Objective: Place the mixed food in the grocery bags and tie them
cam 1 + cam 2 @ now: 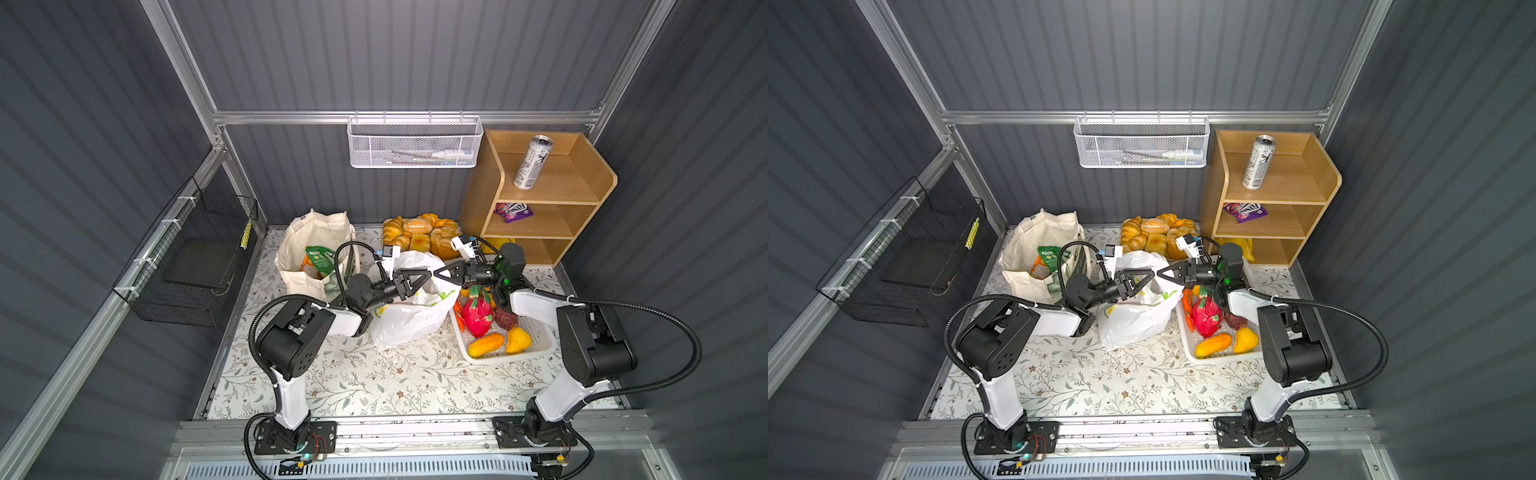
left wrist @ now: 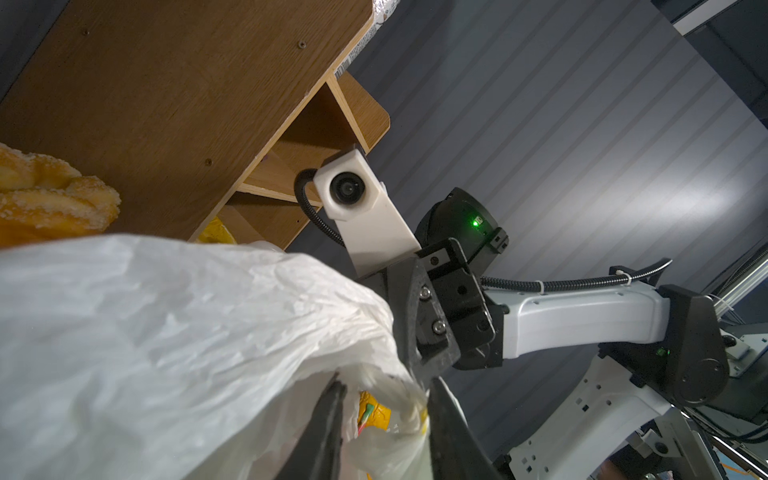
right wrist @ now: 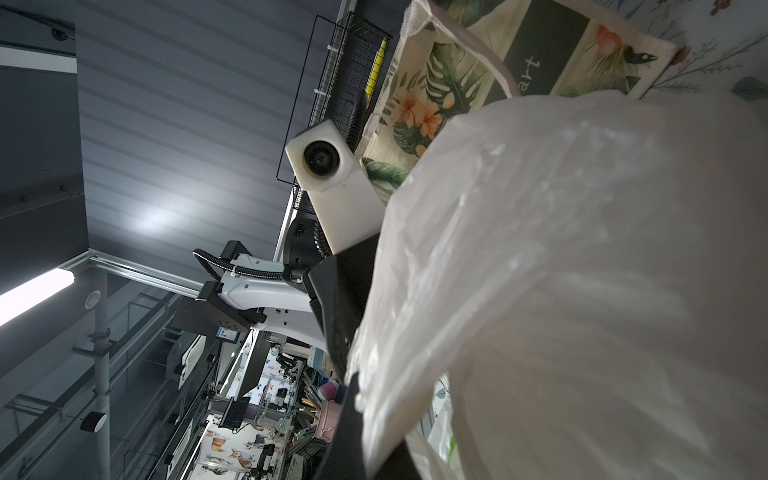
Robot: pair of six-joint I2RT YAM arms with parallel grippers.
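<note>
1. The bag (image 1: 409,324) sits mid-table on the floral cloth (image 1: 374,374), between the tote (image 1: 299,249) and the white basket (image 1: 540,345), with its top gathered into a peak
2. In both top views the two claws meet tip to tip over that peak
3. The right gripper (image 1: 436,274) is closed tight, and the left wrist view shows it pinching the bag's gathered top edge
4. The left gripper (image 2: 388,395) has its fingers (image 2: 328,419) part way apart, with bunched bag plastic and a bit of yellow print between them; I cannot tell whether they squeeze it
5. The tote stands open at the back left, just left of the bag, with a green packet (image 1: 320,257) and an orange packet (image 1: 308,266) sticking up inside
6. The can (image 1: 532,162) stands upright on the top level of the shelf (image 1: 600,183) at the back right, well apart from both bags; a purple packet (image 1: 513,212) lies on the level below
7. The basket holds a dragon fruit (image 1: 476,316) and yellow and orange pieces; bread (image 1: 419,235) lies behind the bag
</note>
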